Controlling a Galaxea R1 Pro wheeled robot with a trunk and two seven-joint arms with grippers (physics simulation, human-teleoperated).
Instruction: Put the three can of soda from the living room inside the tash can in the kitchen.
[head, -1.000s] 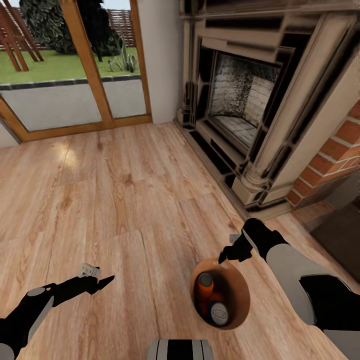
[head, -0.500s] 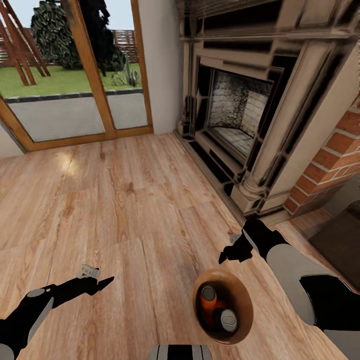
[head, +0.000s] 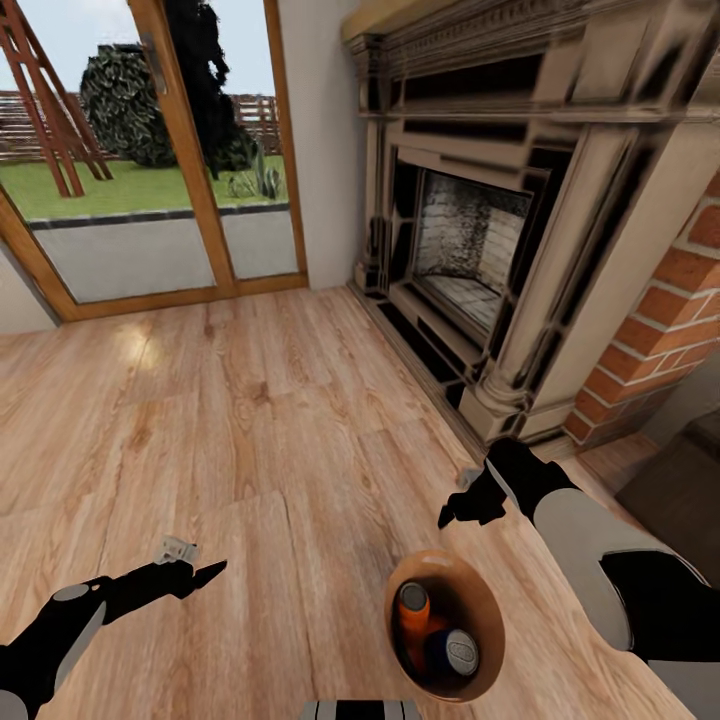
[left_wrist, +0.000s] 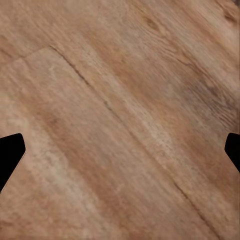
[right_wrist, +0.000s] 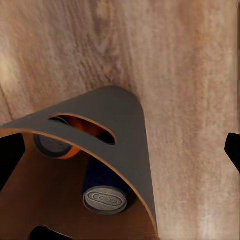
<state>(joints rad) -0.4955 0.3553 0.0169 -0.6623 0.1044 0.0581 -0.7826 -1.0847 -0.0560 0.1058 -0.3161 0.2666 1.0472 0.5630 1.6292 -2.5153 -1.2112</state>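
The tash can, grey outside and brown inside, stands on the living room's wood floor close in front of me. Inside it lie an orange can of soda and a blue can of soda, silvery tops up. My right gripper hangs open just beyond the bin's far rim, clear of it. The right wrist view looks down the bin's grey wall at the orange can and blue can. My left gripper is open over bare floor, its fingertips spread wide.
An ornate beige-and-black fireplace with a red-brick chimney fills the right side. Wood-framed glass doors stand at the far left. A dark low cabinet sits at the right edge. Wood floor stretches ahead.
The whole view has shifted, so the camera moved. The bin sits lower in the picture, and a gap has opened between its rim and my right gripper, which overlapped it before.
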